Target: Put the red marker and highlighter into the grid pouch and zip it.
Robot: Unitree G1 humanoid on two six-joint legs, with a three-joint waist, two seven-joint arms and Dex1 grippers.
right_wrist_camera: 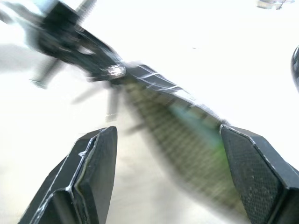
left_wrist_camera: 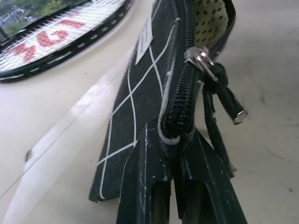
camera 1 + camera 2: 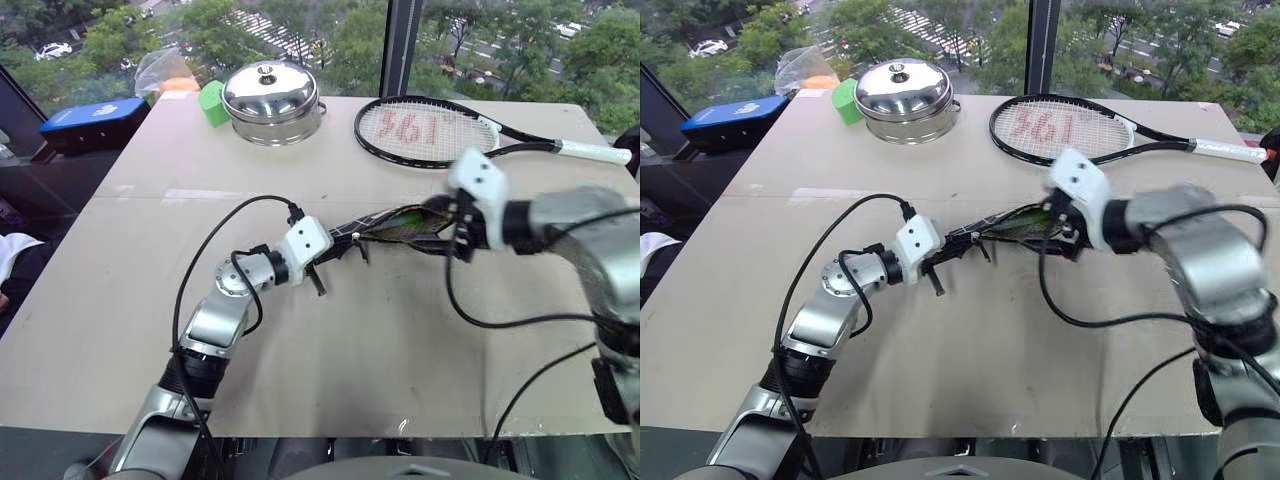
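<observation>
The table (image 3: 330,330) carried a racket (image 3: 420,132) and a steel pot (image 3: 272,100) at the far side. Near the middle, the grid pouch (image 2: 140,98) was held off the surface, its mouth open. The left gripper (image 2: 175,186) had its fingers clamped together on the pouch's end, beside the zipper pull (image 2: 205,65). The right gripper (image 1: 168,158) hovered at the open end, fingers wide apart. Something green, perhaps the highlighter (image 3: 1040,215), showed inside the pouch.

On my tabletop (image 3: 400,340) I count: one grid pouch (image 3: 390,226), one steel pot (image 3: 272,102), one tennis racket (image 3: 420,133), one green block (image 3: 212,102), one blue box (image 3: 92,122).
</observation>
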